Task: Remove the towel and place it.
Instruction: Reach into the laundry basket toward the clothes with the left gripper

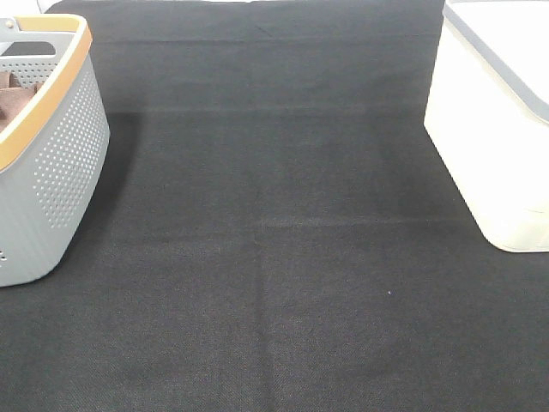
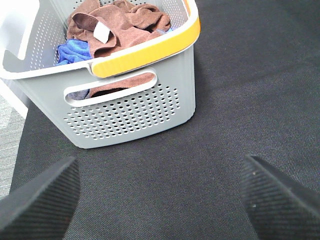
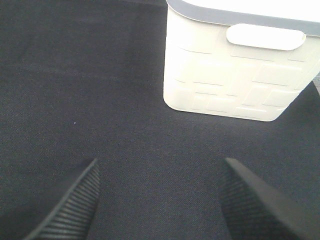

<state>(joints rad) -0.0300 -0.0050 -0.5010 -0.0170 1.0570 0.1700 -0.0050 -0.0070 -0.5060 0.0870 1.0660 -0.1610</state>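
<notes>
The rust-brown towel (image 2: 125,25) lies crumpled inside the grey perforated basket (image 2: 130,110) with the orange rim, its small white tag (image 2: 102,33) facing up. A sliver of the towel (image 1: 10,96) shows in the basket (image 1: 60,163) at the left edge of the high view. My left gripper (image 2: 160,200) is open and empty, over the black cloth a short way in front of the basket. My right gripper (image 3: 157,200) is open and empty, over the cloth in front of the white bin (image 3: 235,75). Neither gripper shows in the high view.
A blue cloth (image 2: 72,51) lies under the towel in the basket. The white bin (image 1: 489,129) with a grey rim stands at the right of the high view. A black cloth (image 1: 274,257) covers the table between basket and bin.
</notes>
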